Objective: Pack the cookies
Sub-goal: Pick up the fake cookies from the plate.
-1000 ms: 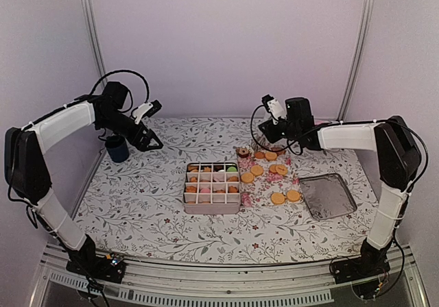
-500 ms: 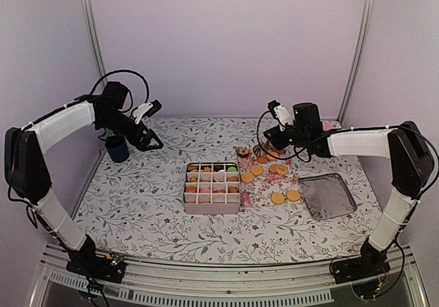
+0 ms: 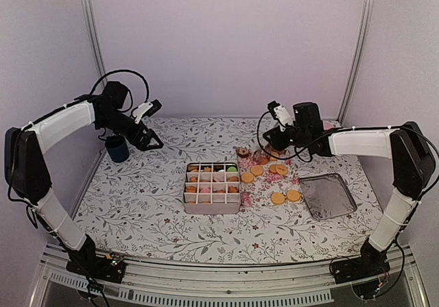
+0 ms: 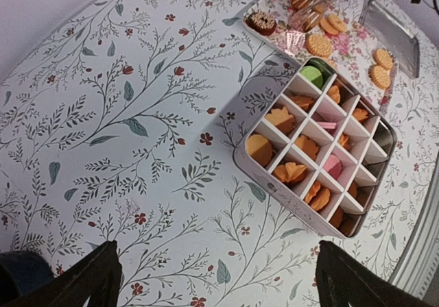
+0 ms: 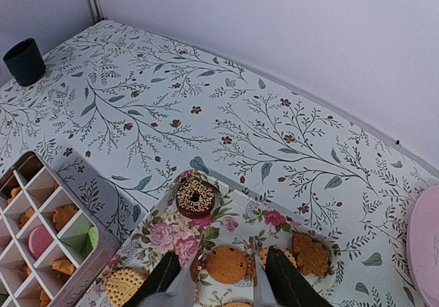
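Note:
Several orange-tan cookies lie on a floral tray. More cookies fill a white divided box, among them a green one and a pink one. My right gripper hangs low over the tray's far end. In the right wrist view its jaws straddle a round chip cookie that lies flat on the tray, with a thin gap on each side. A dark ring cookie sits just beyond. My left gripper stands wide open and empty above bare cloth, left of the box.
A dark cup stands at the far left under the left arm. A shallow metal tin lies right of the floral tray. A pink plate sits at the far right. A brown tree-shaped cookie lies beside the right finger.
My right gripper has shifted slightly over the far end of the floral tray and its jaws have widened a little. The left arm has not moved.

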